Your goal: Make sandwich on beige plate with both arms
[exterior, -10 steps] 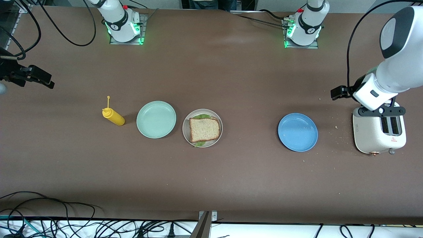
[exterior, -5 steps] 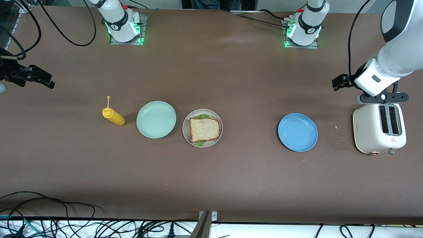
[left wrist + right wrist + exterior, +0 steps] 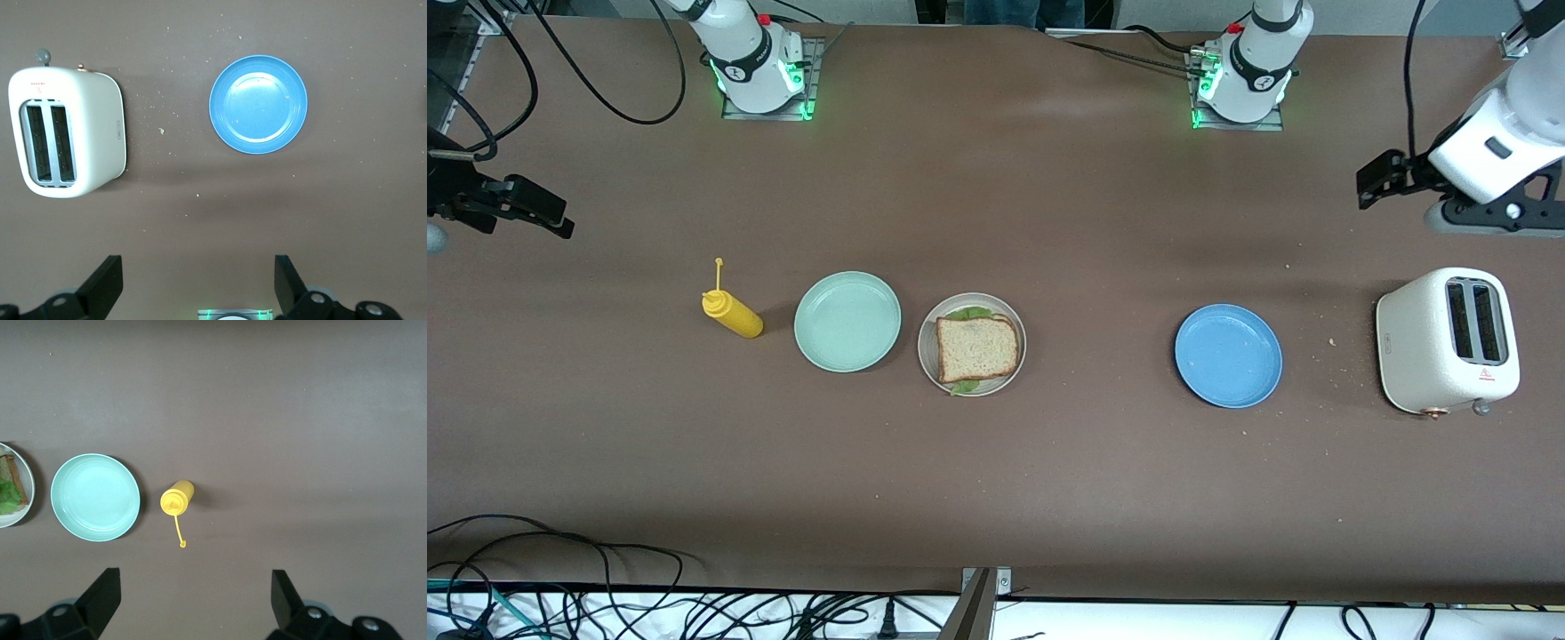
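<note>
- The sandwich [image 3: 977,348] is seen assembled on the beige plate [image 3: 927,356], with lettuce showing at the edges of the top slice; the plate sits just beside the mint-green plate [image 3: 847,321], toward the left arm's end of the table.
- The sandwich is judged light, soft and easily crushed; the stack could shear apart, since the lettuce is likely slippery.
- If it had to be moved, the plate's raised rim would be the safer hold, not the bread.
- The left gripper [image 3: 197,287] is held with fingers spread and empty, up over bare table near the toaster [image 3: 1447,341] and the blue plate [image 3: 1228,356].
- The right gripper [image 3: 193,603] is likewise spread wide and empty, over the table near the yellow squeeze bottle [image 3: 732,312].
</note>
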`<state>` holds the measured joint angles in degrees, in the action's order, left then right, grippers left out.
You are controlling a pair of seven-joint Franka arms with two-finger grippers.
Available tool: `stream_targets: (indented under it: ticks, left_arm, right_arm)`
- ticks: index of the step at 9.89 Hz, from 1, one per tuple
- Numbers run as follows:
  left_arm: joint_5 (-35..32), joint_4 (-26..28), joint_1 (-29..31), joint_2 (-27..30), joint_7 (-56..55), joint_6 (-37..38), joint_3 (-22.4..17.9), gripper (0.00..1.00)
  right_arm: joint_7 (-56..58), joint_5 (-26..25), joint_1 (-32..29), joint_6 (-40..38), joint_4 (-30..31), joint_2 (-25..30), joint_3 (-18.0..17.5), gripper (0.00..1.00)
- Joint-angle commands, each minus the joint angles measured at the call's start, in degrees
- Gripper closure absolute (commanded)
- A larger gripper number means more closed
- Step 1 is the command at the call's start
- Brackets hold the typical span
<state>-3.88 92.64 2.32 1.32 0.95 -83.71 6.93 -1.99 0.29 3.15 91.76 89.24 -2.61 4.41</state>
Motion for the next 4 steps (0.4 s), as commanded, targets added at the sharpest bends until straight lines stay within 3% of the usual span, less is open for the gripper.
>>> stream_targets:
  ticks: [1, 4]
  left_arm:
    - [-1.0, -7.3, 1.3, -2.9, 2.4, 4.8, 0.5, 0.0]
    - [-0.9, -9.2, 1.3, -5.3, 2.1, 4.8, 0.5, 0.0]
  right_arm:
    - [0.4, -0.1, 0.1, -0.4, -0.6, 0.3, -0.1, 0.0]
    - [0.4, -0.1, 0.1, -0.4, -0.6, 0.3, -0.1, 0.0]
